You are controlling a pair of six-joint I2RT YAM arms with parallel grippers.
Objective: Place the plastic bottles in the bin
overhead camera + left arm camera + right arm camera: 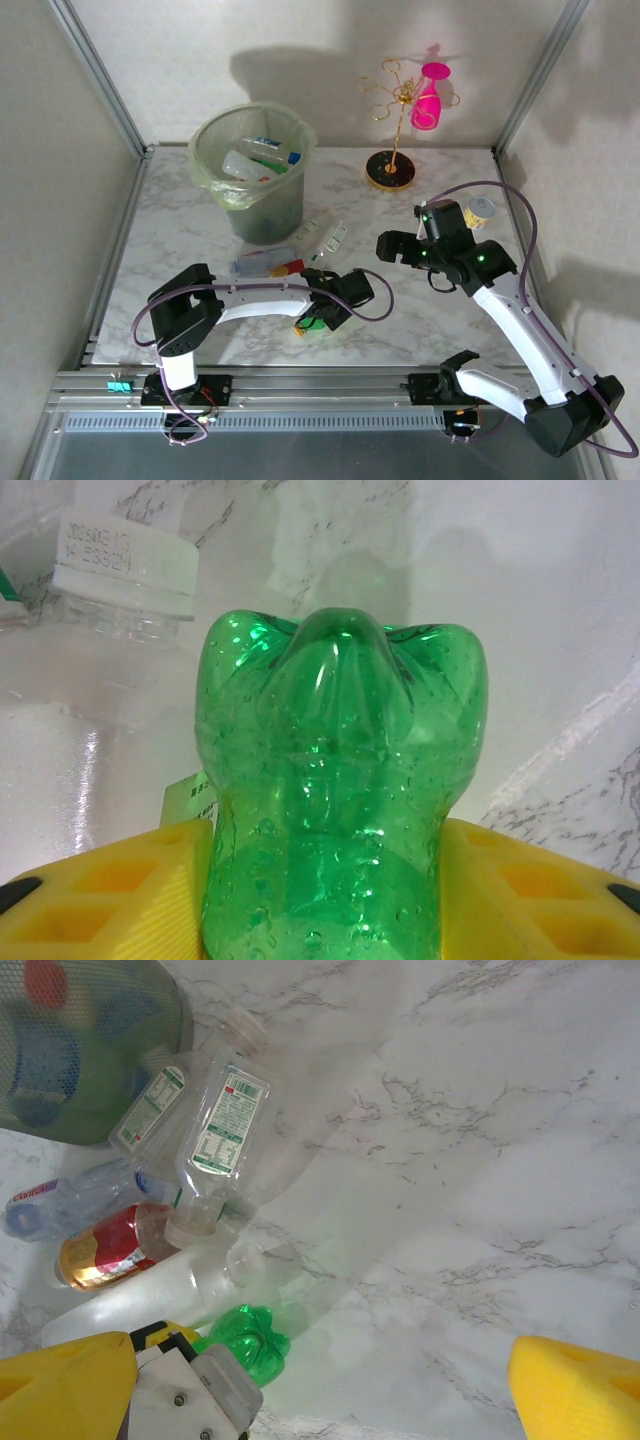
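Left gripper (318, 320): clamped on a green bottle (335, 770), one yellow finger on each flank, low over the marble table (430, 320).
Bottle axis: runs out along the fingers, its lobed base pointing away from the wrist camera.
Way to the bin (275, 210): up and to the left of the held bottle, well apart, with loose bottles lying between. The carry likely needs a lift over the tall rim.
Right gripper (318, 1385): jaws wide apart, empty, farther from the bin.
Top view: shows several bottles already inside the bin.
Right wrist view: shows two clear labelled bottles (225, 1140), a red-labelled one (100, 1255) and a blue-capped one (40, 1210) at the bin's foot.
Left wrist view: shows a white-capped clear bottle (100, 680) just beside the green one.
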